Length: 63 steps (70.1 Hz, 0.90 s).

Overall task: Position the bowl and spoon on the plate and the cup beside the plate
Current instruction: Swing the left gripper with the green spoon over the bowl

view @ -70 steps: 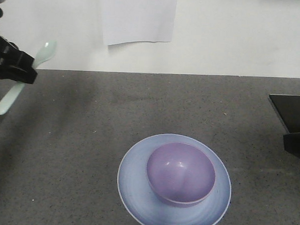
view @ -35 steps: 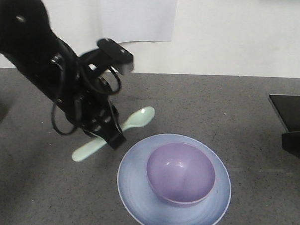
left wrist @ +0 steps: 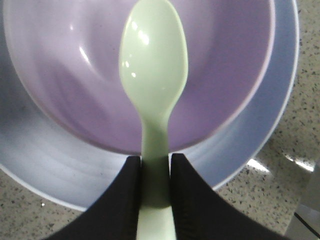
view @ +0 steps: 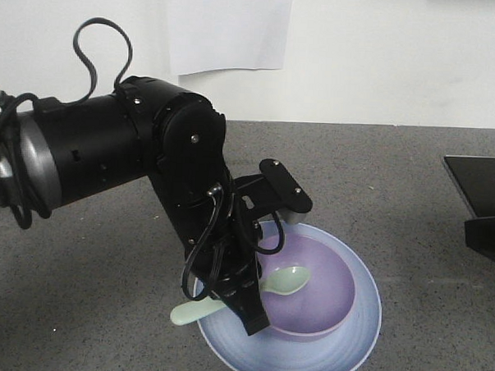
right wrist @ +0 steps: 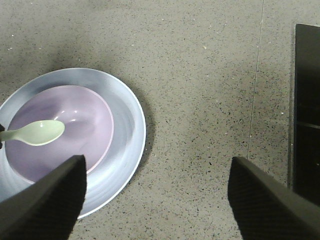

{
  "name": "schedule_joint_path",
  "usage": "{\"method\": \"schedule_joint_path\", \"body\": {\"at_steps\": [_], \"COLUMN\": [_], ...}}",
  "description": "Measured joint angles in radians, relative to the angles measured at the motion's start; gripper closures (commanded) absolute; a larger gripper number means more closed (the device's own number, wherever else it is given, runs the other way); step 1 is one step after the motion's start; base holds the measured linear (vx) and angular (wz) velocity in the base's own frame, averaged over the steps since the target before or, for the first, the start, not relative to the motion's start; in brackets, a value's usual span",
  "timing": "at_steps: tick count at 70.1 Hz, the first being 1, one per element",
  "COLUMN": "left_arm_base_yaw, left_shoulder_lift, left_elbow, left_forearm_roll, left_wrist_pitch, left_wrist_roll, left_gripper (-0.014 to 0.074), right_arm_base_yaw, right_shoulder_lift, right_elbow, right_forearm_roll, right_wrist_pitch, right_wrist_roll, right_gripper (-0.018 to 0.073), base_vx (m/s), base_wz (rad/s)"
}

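Left pincer [left wrist: 155,167] is closed tight on the spoon [left wrist: 154,65], both black fingers [left wrist: 131,200] squeezing the flat handle from either side. The pale green scoop reaches out ahead of the fingertips, bowl-side up, right above the hollow of the purple bowl [left wrist: 225,65]. Whether the scoop touches the bowl's inside, I cannot tell. From the front view the spoon lies nearly level, its handle end poking out behind the pincer, over the plate's left rim. The bowl sits upright on the pale blue plate [view: 305,362], a little back of centre, with a wide band of plate showing in front. The plate rests on the speckled grey desk [view: 396,175], towards its front edge. Over on the other side, the right pincer [right wrist: 157,165] hangs well apart from the plate, fingers spread wide, nothing between them. A flat black panel [right wrist: 307,100] lies at the desk's right side.
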Motion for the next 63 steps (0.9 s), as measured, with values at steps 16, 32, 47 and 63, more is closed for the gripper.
{"method": "schedule_joint_path", "body": {"at_steps": [16, 32, 47, 63], "left_arm_base_yaw": [-0.005, -0.007, -0.007, -0.007], "left_shoulder_lift": [0.044, 0.115, 0.135, 0.135], "left_elbow": [-0.151, -0.257, -0.258, -0.259], "left_forearm_roll": [-0.002, -0.005, 0.026, 0.044], "left_wrist_pitch": [-0.002, 0.004, 0.005, 0.007], "left_wrist_roll": [0.0, -0.027, -0.075, -0.121], "left_gripper": [0.0603, 0.0603, 0.0603, 0.0603], "right_arm_base_yaw": [0.0, 0.0, 0.0, 0.0], "right_shoulder_lift": [0.0, 0.0, 0.0, 0.0], "right_elbow": [0.02, 0.025, 0.025, 0.025], "right_forearm_roll": [0.0, 0.001, -0.001, -0.013], "right_wrist_pitch": [-0.006, -0.006, -0.006, -0.007], "right_wrist_roll": [0.0, 0.0, 0.0, 0.0], "right_gripper": [-0.001, -0.001, -0.001, -0.001], "base_vx": [0.0, 0.0, 0.0, 0.0], "base_wz": [0.0, 0.0, 0.0, 0.0]}}
